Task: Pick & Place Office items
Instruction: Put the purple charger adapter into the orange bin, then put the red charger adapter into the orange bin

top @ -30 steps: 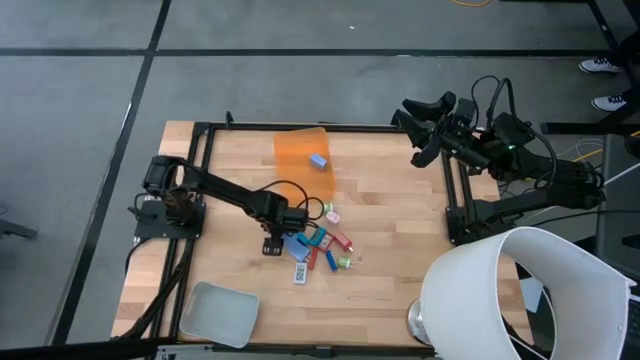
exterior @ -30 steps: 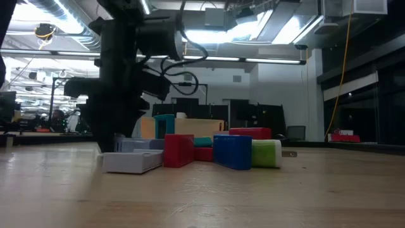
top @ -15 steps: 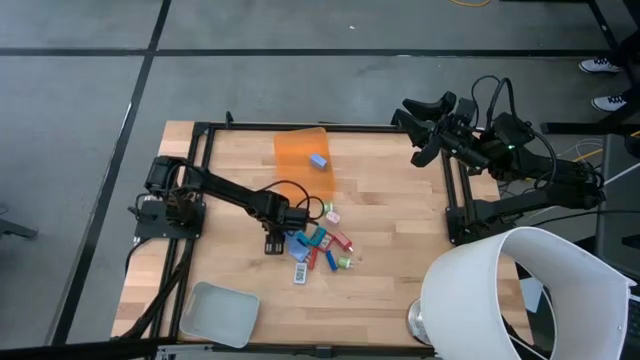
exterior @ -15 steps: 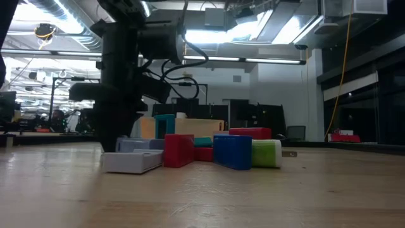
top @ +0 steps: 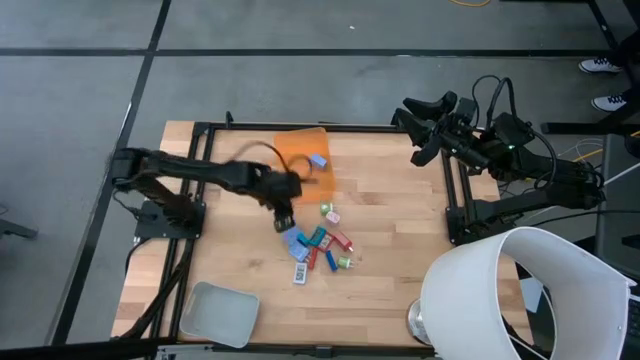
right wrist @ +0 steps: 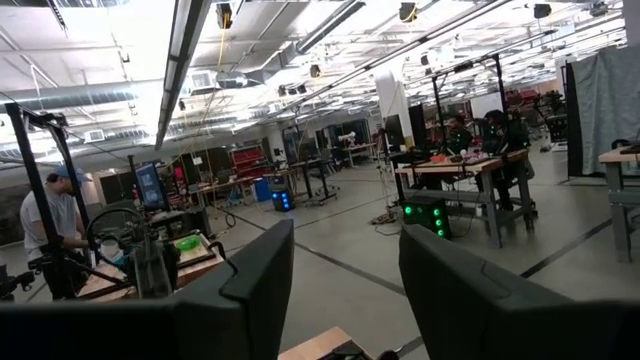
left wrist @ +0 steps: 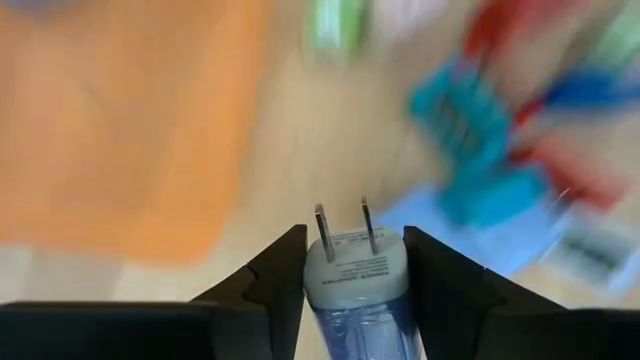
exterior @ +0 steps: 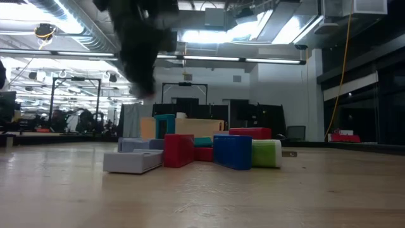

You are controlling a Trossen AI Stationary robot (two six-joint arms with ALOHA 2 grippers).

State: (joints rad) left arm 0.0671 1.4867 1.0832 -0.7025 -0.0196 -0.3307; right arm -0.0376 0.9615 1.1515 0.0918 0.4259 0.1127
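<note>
On the wooden bench [top: 390, 215], the left hand [left wrist: 355, 262] is clenched on a white plug [left wrist: 356, 270], prongs pointing forward. The orange bin [top: 303, 160] lies just ahead of it, the pile of items [top: 318, 248] just behind. The right hand [right wrist: 340, 285], released, hangs far off.

The surface [top: 400, 200] is pale wood grain. The bin [top: 300, 150] is translucent orange, the tray [top: 215, 312] pale grey. The office items [top: 318, 247] are blue, red, green, teal and white. The dark left tool [left wrist: 355, 262] grips a white-capped blue plug [left wrist: 355, 285].
</note>
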